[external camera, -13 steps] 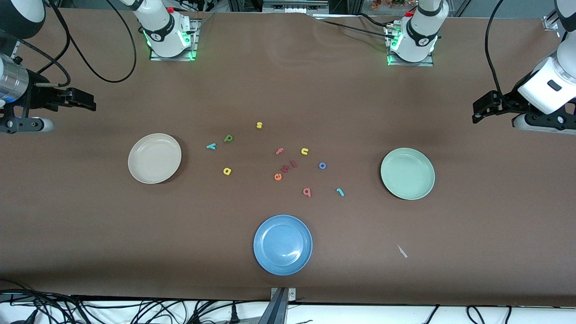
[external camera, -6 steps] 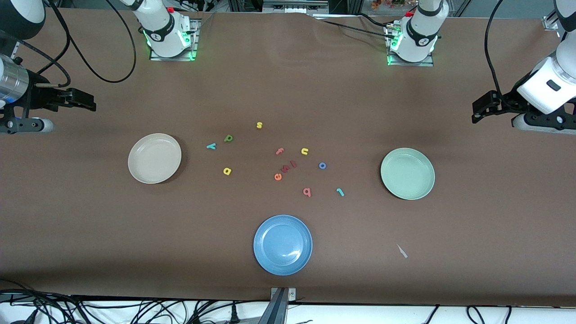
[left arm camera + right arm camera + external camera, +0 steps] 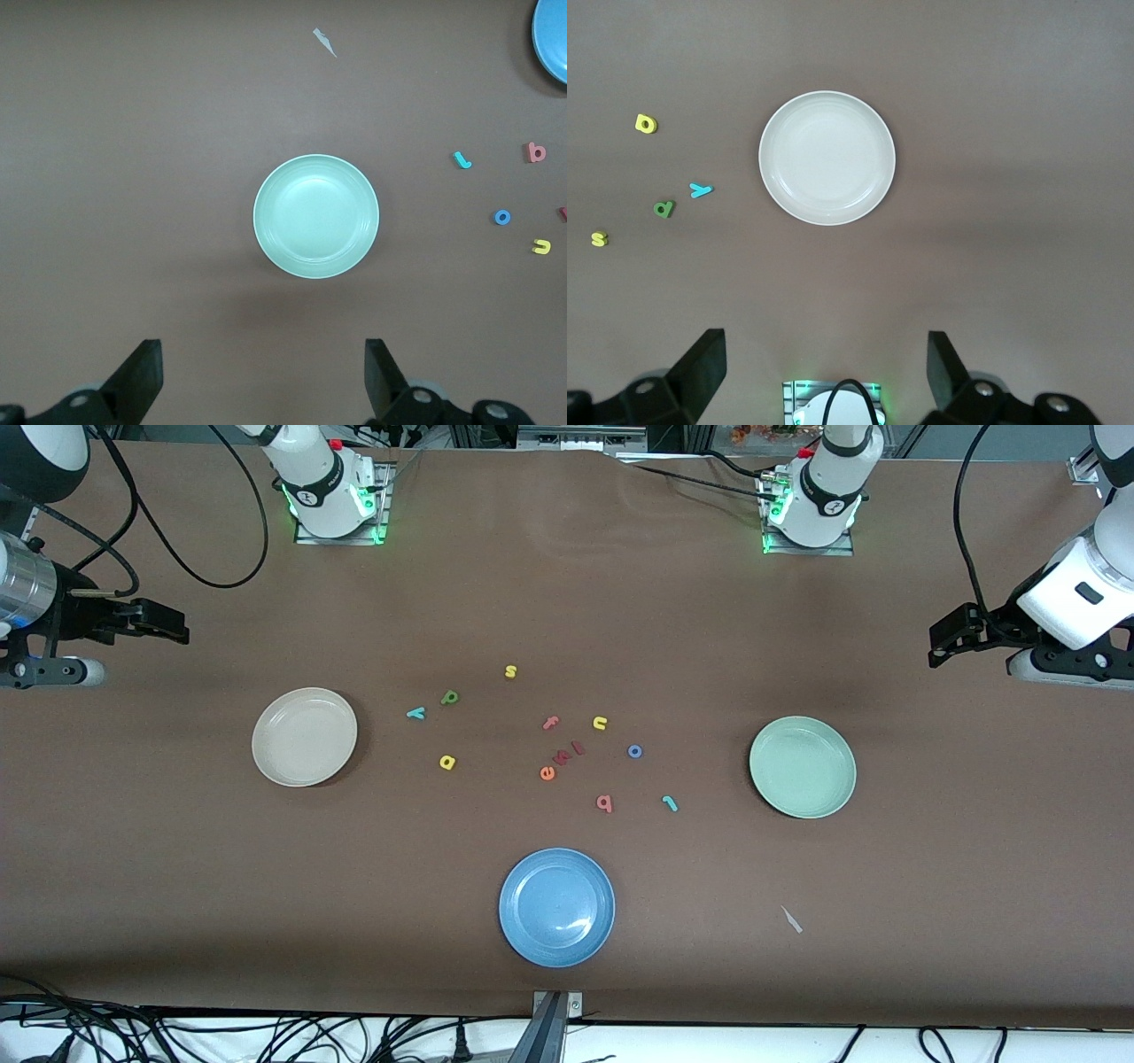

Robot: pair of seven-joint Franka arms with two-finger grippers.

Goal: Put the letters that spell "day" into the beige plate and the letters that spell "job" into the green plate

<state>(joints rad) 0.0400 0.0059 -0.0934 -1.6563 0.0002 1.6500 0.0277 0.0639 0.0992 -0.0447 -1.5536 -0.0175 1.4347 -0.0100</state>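
Observation:
The beige plate lies toward the right arm's end, the green plate toward the left arm's end. Between them, loose on the table, lie the green d, teal y and yellow a, and closer to the green plate the blue o, pink b and teal j. Both plates hold nothing. My right gripper hangs open, high over its end of the table. My left gripper hangs open over the other end.
A blue plate sits nearest the front camera. Other letters lie mid-table: yellow s, pink f, yellow u, orange e. A pale scrap lies near the front edge. Cables trail by the right arm.

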